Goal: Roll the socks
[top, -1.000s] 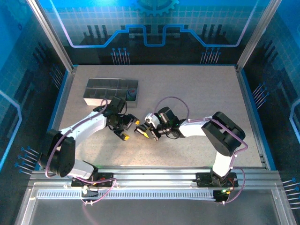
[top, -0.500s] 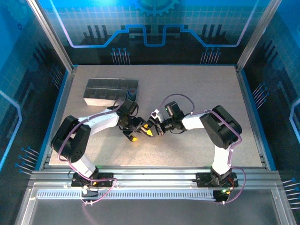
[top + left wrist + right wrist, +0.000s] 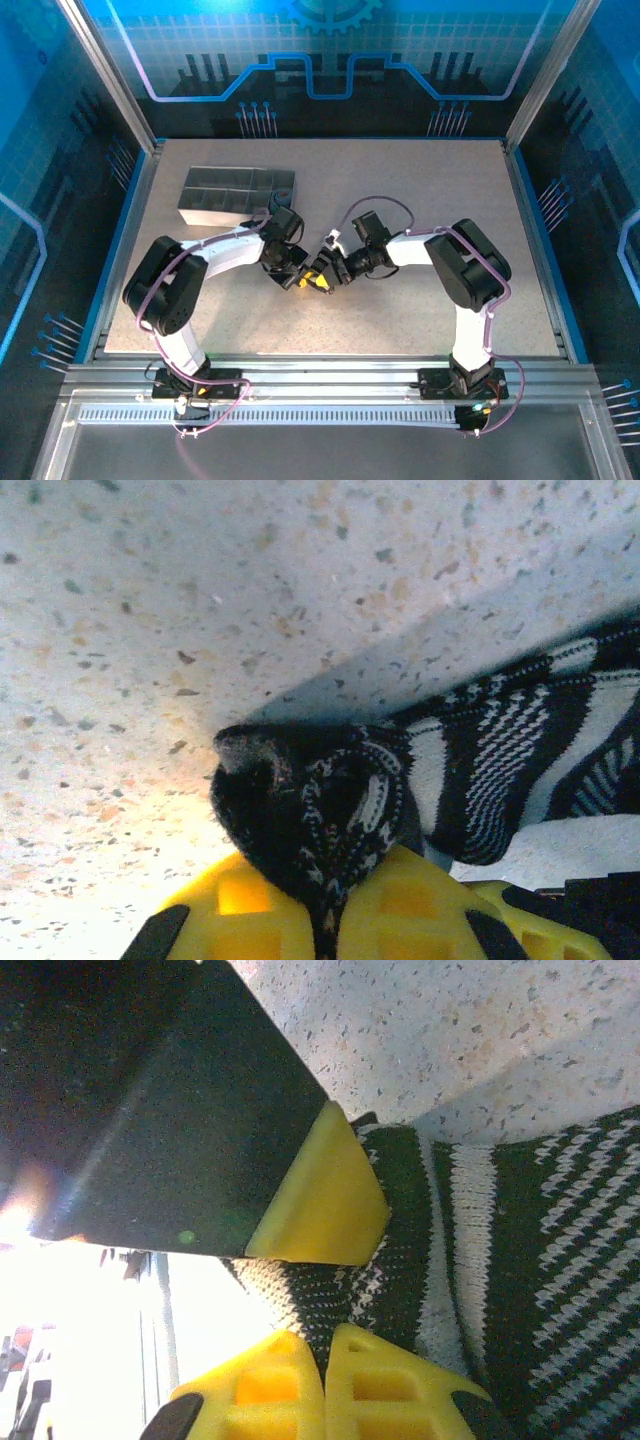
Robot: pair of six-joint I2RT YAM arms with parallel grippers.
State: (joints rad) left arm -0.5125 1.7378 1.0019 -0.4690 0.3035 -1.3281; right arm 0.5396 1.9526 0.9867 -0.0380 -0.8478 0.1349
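L tool (image 3: 303, 281) & R tool (image 3: 322, 278) meet at table (image 3: 430, 220) ctr, sock (image 3: 470, 770) betw; tray (image 3: 200, 213) rear-L.

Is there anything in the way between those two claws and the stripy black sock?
Nothing visible stands between them. The left gripper and the right gripper are each shut on the black striped sock, pinching its fabric between their yellow fingertips over the speckled table.

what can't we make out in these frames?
- Black striped sock, full shape and how far it is rolled: in top external the left gripper and right gripper sit over it; both wrist views cut it off at the frame edge.
- How deep each grip goes: wrist views, fabric bunches over the jaws.
- Tray, right-end compartment contents: top external, too small and dark.
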